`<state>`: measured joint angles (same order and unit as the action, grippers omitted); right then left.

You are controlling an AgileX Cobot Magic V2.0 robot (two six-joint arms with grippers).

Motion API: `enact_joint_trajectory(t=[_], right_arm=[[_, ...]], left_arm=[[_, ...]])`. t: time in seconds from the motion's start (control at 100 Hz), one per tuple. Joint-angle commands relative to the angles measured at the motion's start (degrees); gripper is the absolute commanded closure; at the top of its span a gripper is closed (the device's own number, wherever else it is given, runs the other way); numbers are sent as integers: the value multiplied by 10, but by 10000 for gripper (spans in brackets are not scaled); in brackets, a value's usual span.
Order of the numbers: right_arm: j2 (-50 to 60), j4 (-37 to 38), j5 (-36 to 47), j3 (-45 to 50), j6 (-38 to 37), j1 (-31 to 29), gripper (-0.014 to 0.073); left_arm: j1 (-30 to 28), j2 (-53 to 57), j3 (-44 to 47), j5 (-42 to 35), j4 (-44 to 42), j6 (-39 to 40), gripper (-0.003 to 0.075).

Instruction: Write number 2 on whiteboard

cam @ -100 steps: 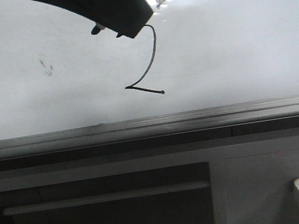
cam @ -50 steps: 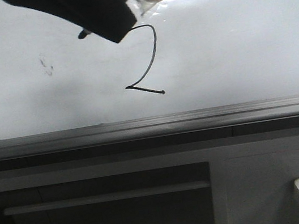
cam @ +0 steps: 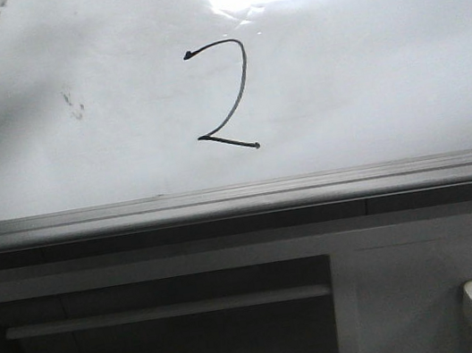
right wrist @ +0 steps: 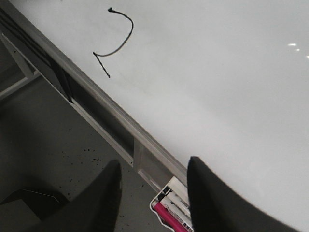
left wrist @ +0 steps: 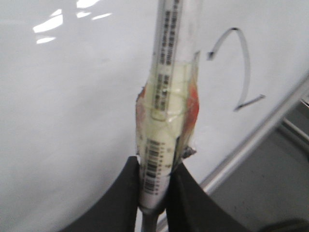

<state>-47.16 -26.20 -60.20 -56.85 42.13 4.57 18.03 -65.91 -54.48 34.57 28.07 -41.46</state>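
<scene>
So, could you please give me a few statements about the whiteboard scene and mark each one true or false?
1. The number 2 is fully visible on the whiteboard. True.
2. The left pincer is empty. False: it is closed on a taped marker.
3. The right pincer is open and holds nothing. True.
4. The smudge lies to the right of the digit in the front view. False: it lies to the left.
5. The marker tip is touching the digit. False: the left pincer is off at the front view's top left corner.
</scene>
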Motion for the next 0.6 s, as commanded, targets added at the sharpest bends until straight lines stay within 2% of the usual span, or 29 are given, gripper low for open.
enact_joint_trajectory(t=[0.0,0.37,0.59], right_arm=[[13,-12,45,9,-4,-5,314],[15,-13,60,26,-4,-5,314],[15,-13,61,26,-4,-5,314]], left_arm=[[-31,31,30,-103,21,39,738],[-46,35,181,-321,75,64,738],[-46,-7,190,-346,95,64,738]])
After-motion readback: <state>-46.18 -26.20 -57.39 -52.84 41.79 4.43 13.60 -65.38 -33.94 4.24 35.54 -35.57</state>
